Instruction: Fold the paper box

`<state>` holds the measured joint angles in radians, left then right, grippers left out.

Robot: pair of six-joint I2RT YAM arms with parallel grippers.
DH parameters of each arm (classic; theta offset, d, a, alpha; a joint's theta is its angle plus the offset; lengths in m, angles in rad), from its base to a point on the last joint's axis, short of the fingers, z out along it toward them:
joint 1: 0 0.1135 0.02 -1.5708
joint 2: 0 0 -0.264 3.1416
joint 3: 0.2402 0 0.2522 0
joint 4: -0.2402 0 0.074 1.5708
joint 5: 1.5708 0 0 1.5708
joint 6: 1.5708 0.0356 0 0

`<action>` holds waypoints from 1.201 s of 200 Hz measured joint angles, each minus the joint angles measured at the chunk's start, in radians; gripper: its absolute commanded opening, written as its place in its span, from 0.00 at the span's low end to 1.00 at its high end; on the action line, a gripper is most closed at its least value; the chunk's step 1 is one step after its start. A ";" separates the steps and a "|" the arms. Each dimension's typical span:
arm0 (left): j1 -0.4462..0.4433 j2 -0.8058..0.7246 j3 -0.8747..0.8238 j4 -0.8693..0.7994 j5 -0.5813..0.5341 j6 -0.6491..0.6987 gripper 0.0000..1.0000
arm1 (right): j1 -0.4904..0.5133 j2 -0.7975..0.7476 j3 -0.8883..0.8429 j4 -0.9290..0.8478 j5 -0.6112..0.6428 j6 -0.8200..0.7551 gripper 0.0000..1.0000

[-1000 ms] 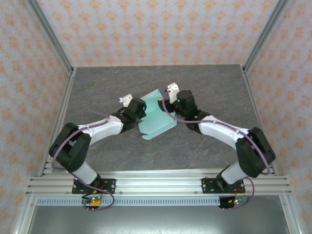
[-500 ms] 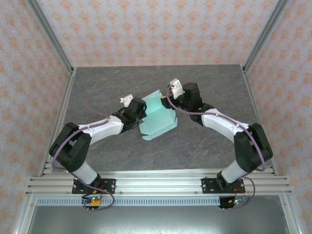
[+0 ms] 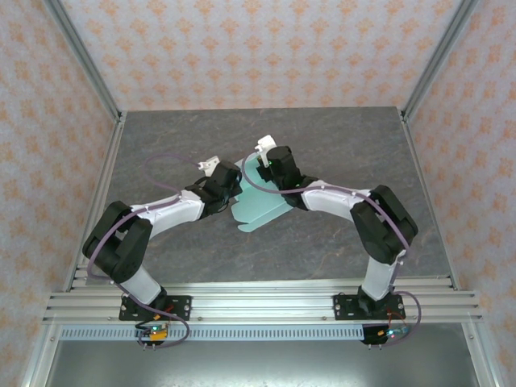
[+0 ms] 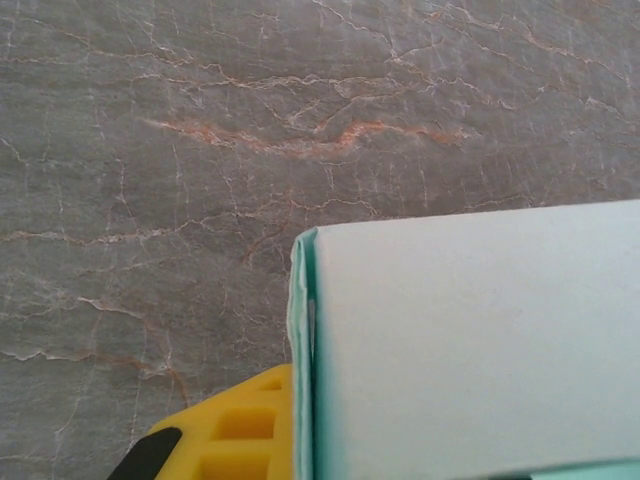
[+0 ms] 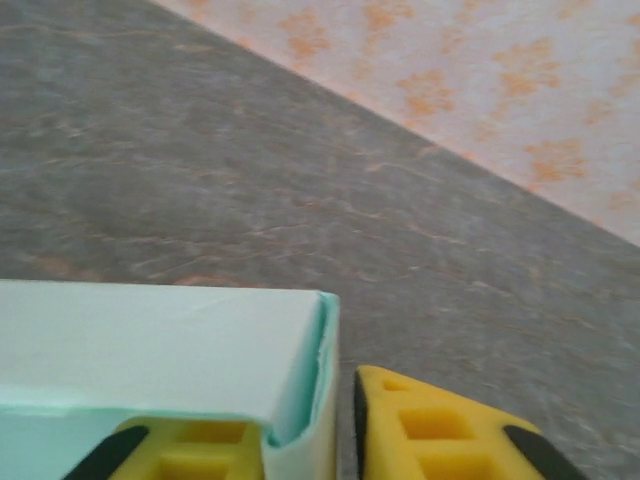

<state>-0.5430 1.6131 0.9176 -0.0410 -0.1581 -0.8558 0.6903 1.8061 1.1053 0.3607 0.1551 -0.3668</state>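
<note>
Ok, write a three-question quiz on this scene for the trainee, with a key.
1. True or false: the pale mint-blue thin card paper box sits in the far right corner of the grey veined tabletop.
2. In the right wrist view, what stands between the yellow fingers of the right claw? A) a card wall of the box B) a cable C) nothing
3. In the top view, which arm reaches the box's far edge?
Key: 1 false, it is mid-table; 2 A; 3 the right arm.
</note>
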 measured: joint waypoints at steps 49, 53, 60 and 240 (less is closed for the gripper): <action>0.001 0.007 0.015 0.019 0.008 0.000 0.00 | 0.047 0.027 -0.018 0.119 0.192 -0.026 0.32; 0.001 0.009 0.019 0.016 0.009 0.000 0.00 | 0.047 0.024 -0.022 0.121 0.194 -0.021 0.36; 0.001 0.010 0.022 0.011 0.009 0.000 0.00 | 0.040 0.013 -0.033 0.119 0.184 -0.018 0.41; 0.007 0.015 0.081 -0.022 0.027 0.010 0.00 | -0.018 -0.084 0.026 -0.319 0.099 0.051 0.28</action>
<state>-0.5358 1.6279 0.9985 -0.0628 -0.1307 -0.8459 0.6720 1.7226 1.1316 0.0422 0.2543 -0.3157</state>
